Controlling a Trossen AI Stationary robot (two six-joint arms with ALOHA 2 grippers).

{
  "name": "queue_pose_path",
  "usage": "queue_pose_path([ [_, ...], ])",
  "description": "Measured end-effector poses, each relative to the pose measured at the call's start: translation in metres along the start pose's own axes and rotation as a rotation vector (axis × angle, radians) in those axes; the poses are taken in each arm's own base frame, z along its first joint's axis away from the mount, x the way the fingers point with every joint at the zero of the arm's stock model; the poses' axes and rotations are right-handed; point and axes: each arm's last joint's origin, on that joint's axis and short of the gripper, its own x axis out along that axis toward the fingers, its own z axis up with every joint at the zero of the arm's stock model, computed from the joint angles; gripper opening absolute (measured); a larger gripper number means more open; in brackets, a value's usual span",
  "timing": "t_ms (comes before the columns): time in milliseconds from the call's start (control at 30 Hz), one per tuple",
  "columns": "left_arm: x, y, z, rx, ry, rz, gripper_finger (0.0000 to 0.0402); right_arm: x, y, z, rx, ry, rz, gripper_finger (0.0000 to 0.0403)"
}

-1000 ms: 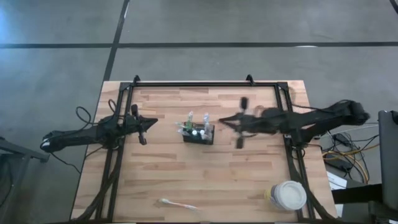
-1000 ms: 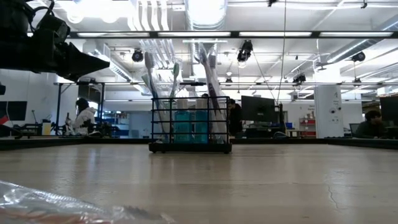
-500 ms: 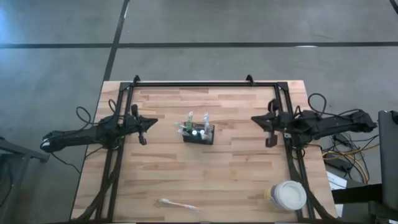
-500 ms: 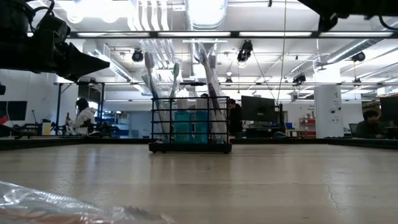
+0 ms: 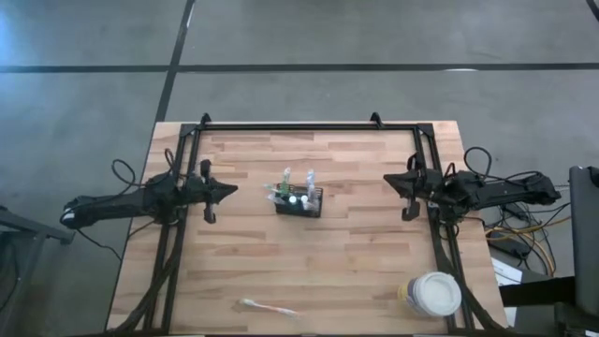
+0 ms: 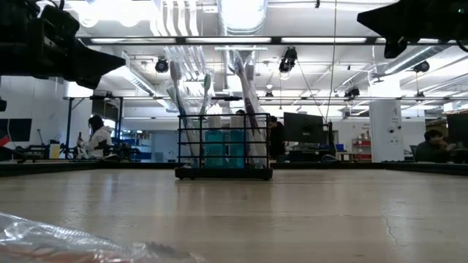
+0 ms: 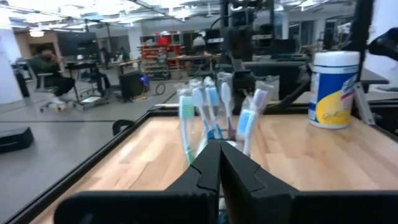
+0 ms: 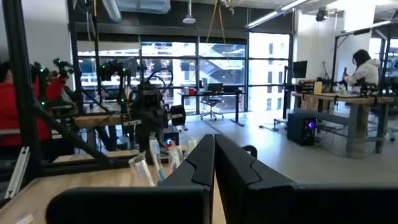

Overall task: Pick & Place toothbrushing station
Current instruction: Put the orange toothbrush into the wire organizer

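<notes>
1. Toothbrushing station (image 5: 299, 200), a small black wire caddy, stands upright near the middle of the wooden table (image 5: 356, 271), a little toward the far edge, about midway between the two arms.
2. Toothbrushes (image 6: 245, 88) stand upright in the caddy with their heads rising above its rim, held up by the mesh sides; blue tubes or packs show through the mesh, though what they are is hard to tell.
3. Left gripper (image 5: 225, 190) hangs above the table to the left of the caddy, well apart from it and pointing at it; its fingers (image 7: 208, 163) are pressed together with nothing between them.
4. Right gripper (image 5: 393, 183) sits near the table's right rail, also aimed at the caddy from a distance; its fingers (image 8: 208, 158) are pressed together and hold nothing.
5. Neither arm touches anything, so this looks like a resting pose: both are pulled back to the sides, leaving the middle free.
6. One more toothbrush (image 5: 267, 307) lies flat near the front edge, and a round white tub (image 5: 432, 293) stands at the front right corner, both well away from the caddy.
7. Judging by the filled, upright caddy, most of the placing seems done; the loose toothbrush may be what remains.
</notes>
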Motion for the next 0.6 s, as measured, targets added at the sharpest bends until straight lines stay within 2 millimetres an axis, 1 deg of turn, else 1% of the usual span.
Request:
queue_pose_path([
  [233, 0.002, -0.001, 0.008, -0.016, 0.004, -0.052, 0.001, 0.0, -0.002, -0.005, 0.017, 0.046, -0.016, 0.0008],
  [300, 0.003, -0.002, 0.015, -0.016, 0.006, -0.059, 0.001, 0.001, -0.002, -0.006, 0.04, 0.052, -0.02, 0.0008],
  [467, 0.01, -0.006, 0.05, -0.015, -0.004, -0.124, 0.001, 0.003, -0.001, -0.009, 0.08, 0.077, -0.021, 0.0008],
  [600, 0.024, -0.02, 0.077, -0.007, 0.064, -0.236, 0.001, 0.005, 0.0, -0.012, 0.086, 0.097, -0.022, 0.0008],
])
